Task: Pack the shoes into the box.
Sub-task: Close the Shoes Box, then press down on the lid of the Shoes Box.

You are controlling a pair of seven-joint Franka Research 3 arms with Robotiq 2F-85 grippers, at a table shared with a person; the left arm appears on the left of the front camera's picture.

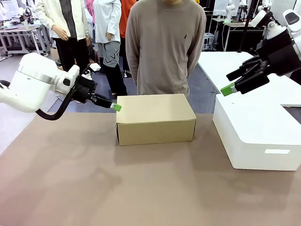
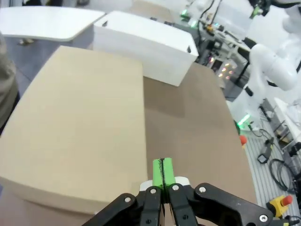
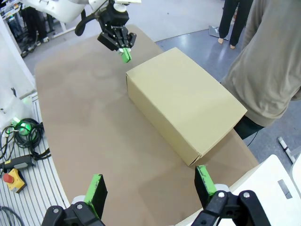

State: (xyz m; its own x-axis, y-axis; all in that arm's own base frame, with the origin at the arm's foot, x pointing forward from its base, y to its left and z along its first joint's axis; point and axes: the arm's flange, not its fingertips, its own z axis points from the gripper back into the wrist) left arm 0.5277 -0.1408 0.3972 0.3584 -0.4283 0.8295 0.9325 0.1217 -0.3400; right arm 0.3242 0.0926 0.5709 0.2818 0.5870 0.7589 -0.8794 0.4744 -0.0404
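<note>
Box (image 1: 155, 118) sits shut mid-table in front view, left gripper (image 1: 116, 107) pinched closed, empty, at its top corner. Left wrist view: lid just left of the pads. Right wrist view: right gripper (image 3: 152, 188) spread wide, empty, box beyond.

We see a brown table top (image 1: 94, 188) under even indoor light. Grey-blue floor (image 1: 207, 94) beyond its far edge. White table (image 1: 225, 63) at far right. Far left, a workbench (image 1: 23, 30) cluttered with gear. Behind the near person (image 1: 162, 47), other people (image 1: 63, 23) stand on the floor. Cables (image 3: 19, 127) and a red stop button (image 3: 11, 178) lie beside the table.
</note>
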